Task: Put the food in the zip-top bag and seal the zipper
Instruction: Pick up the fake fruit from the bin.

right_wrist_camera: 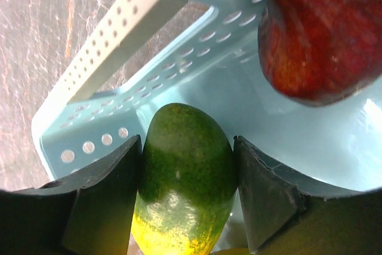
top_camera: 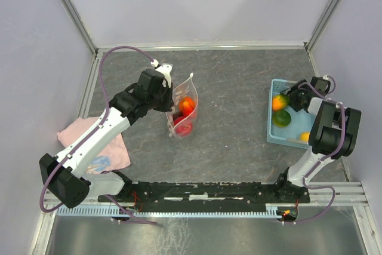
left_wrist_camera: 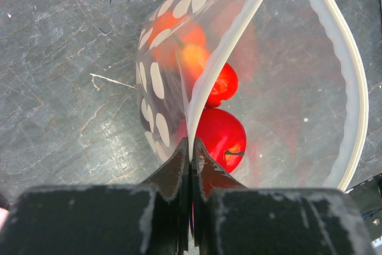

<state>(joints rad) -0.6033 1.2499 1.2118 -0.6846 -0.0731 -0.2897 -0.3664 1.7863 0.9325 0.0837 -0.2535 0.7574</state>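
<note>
Just left of the counter's (top_camera: 239, 147) middle stands the zip-top bag (top_camera: 182, 108), clear film with white spots, its whitish zipper (left_wrist_camera: 227, 46) curving open; the left hand (left_wrist_camera: 191, 143) is pinched together on that strip. Red fruits (left_wrist_camera: 222, 137) inside blur behind the plastic. At the right edge, in the blue basket (right_wrist_camera: 137, 22), the right hand (right_wrist_camera: 188, 144) presses both sides of a green fruit (right_wrist_camera: 185, 177), whose lower end is cut off
</note>
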